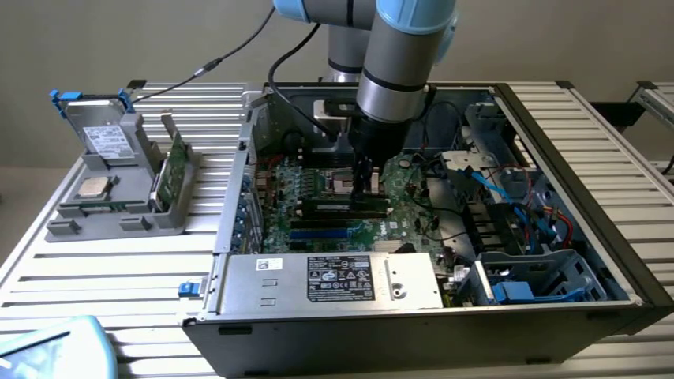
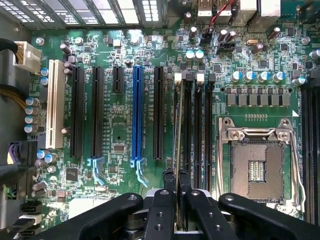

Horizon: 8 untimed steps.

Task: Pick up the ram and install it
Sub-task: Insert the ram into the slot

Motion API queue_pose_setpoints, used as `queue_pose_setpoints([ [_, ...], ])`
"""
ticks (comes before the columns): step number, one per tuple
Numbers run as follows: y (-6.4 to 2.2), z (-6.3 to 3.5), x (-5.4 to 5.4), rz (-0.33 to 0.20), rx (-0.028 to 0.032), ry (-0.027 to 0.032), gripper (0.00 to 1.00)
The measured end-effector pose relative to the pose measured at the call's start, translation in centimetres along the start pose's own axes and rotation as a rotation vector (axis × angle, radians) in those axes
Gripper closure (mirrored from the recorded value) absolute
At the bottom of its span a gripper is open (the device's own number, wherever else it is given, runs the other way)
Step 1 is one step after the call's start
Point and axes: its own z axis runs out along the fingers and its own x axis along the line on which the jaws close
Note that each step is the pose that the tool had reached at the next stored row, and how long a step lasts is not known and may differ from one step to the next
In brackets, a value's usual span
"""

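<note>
The ram (image 2: 177, 150) is pinched in the claw (image 2: 176, 192), whose two black fingers (image 2: 164, 200) stand nearly together with only the thin board between them. In the wrist view we see the stick edge-on, as a narrow pale line. Its long axis runs parallel to the black memory slots (image 2: 197, 130), and its free end points toward the slots' white latches. It hangs directly over the outermost slot of that bank, between the long black expansion slot (image 2: 158, 112) and the CPU socket (image 2: 257, 165). Whether its lower edge touches the slot, we cannot quite tell.

The green motherboard (image 2: 120, 125) lies flat inside an open computer case (image 1: 589, 197), which rests on a tabletop (image 1: 126, 268) of ribbed aluminium slats. The case takes up the middle of the tabletop and reaches toward its edge on the exterior view's right. A silver power supply (image 1: 337, 280) takes up about half of the case's near edge, on the exterior view's left. Near the tabletop's edge on the exterior view's left sits a grey holder (image 1: 116, 213) with spare parts. Behind everything is a plain beige wall (image 1: 106, 39).
</note>
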Motion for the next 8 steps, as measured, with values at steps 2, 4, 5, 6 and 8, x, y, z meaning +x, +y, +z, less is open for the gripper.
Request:
queue_pose_setpoints([
  [2, 0.01, 0.00, 0.00, 0.000, -0.0007, 0.0001, 0.86],
  [4, 0.02, 0.00, 0.00, 0.000, -0.0010, 0.0001, 0.86],
  [5, 0.01, 0.00, 0.00, 0.000, -0.0009, 0.0001, 0.86],
  [6, 0.02, 0.00, 0.00, 0.000, -0.0010, 0.0001, 0.86],
  [8, 0.01, 0.00, -0.04, 0.000, -0.0010, 0.0001, 0.86],
])
